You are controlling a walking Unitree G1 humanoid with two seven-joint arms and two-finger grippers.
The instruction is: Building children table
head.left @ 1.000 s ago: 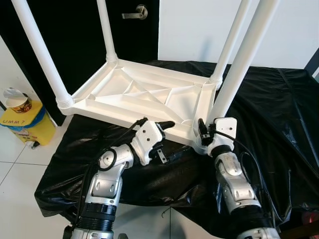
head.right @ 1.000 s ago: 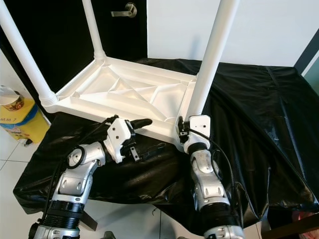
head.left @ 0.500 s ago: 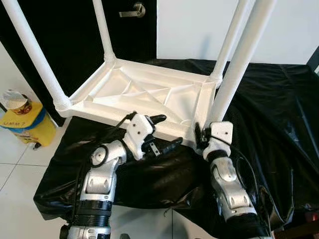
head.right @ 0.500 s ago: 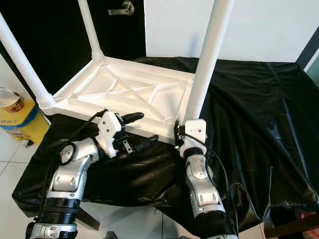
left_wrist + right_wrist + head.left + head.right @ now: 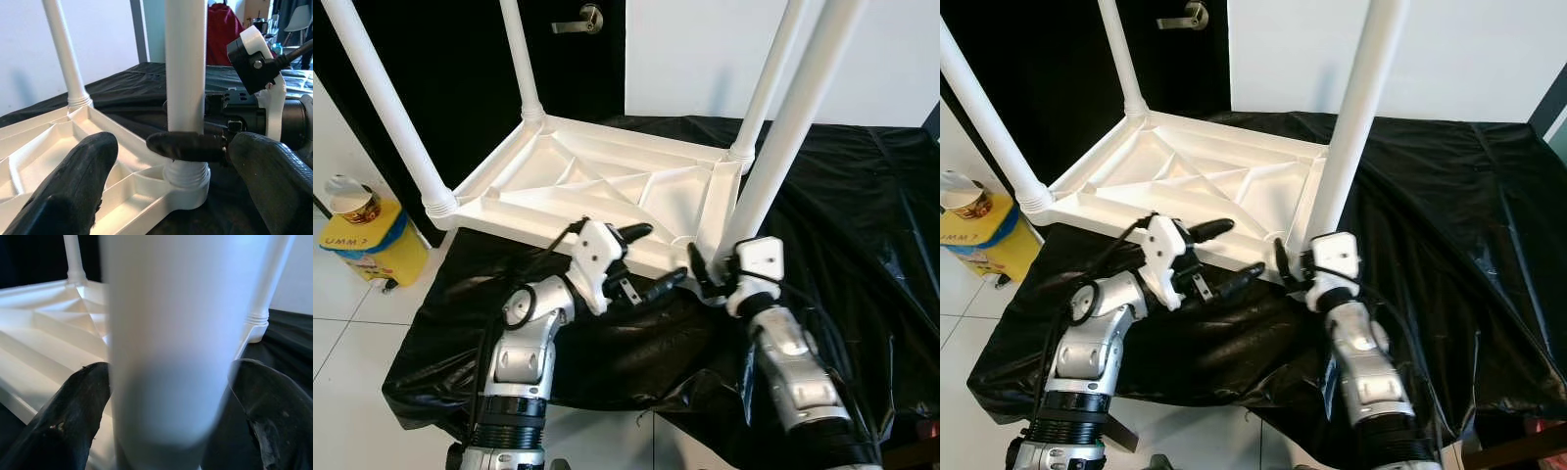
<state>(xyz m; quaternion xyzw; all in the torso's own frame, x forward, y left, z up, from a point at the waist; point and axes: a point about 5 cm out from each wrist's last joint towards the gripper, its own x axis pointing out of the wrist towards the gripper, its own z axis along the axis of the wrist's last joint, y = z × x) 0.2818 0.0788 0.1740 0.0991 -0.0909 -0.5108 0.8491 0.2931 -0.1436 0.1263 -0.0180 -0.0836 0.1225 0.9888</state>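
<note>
We are looking along our left gripper [image 5: 168, 196], fingers spread apart, white table leg [image 5: 185, 73] standing at twelve o'clock, our right gripper [image 5: 195, 145] reaching in from three o'clock, one finger lying across the leg's base
</note>
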